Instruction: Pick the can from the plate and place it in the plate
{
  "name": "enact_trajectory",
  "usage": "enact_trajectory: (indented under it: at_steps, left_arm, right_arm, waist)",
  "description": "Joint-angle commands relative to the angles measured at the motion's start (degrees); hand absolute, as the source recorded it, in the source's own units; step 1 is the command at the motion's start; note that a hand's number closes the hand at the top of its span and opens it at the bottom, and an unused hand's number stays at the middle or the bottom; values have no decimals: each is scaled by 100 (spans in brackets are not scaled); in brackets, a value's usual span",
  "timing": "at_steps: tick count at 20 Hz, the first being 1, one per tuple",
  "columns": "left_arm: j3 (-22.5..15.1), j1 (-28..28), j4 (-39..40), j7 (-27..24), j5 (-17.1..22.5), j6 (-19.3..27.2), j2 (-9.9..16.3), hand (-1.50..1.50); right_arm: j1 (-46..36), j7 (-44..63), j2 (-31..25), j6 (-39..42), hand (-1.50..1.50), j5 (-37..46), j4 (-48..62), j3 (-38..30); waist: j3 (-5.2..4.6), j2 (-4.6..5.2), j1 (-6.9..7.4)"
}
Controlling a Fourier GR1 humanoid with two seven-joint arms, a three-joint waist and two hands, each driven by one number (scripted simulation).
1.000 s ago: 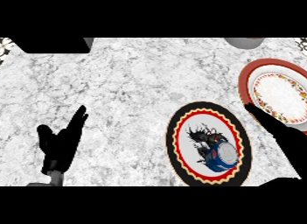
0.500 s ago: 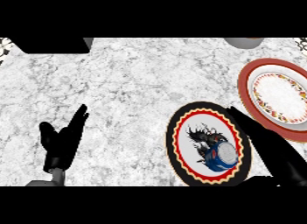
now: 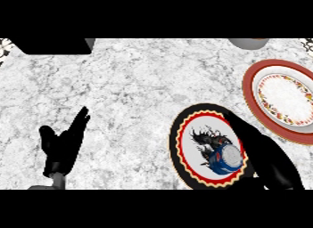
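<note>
The blue can (image 3: 224, 160) sits on the black plate (image 3: 185, 133). The right hand (image 3: 264, 153), fingers straight, reaches beside it. The left hand (image 3: 63, 144) rests open.

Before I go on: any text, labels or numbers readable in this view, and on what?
None can be read.
Can: blue side with a dark patch, no legible letters.
Black-rimmed plate under it: a dark figure and red scalloped border, no words.
Red-rimmed plate: patterned ring only.

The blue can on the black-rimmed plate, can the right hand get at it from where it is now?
Probably yes: the right hand lies right beside the blue can on the black-rimmed plate, nothing between them.
</note>
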Motion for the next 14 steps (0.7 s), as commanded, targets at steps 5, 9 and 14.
enact_trajectory:
  at_steps: [5, 9, 14]
  left_arm:
    - [89, -129, 326, 45, -20, -172, -118, 0]
    - [257, -176, 668, -132, 84, -310, -76, 0]
    - [198, -39, 217, 44, -92, -149, -206, 0]
  right_arm:
    - [-366, -328, 637, 241, -150, 336, 928, -51]
    - [-57, -895, 19, 653, 150, 296, 998, -49]
    - [-3, -1189, 477, 278, 150, 1174, 1085, 219]
  waist:
    - [-32, 32, 7]
    - [-34, 42, -23]
    - [-32, 25, -14]
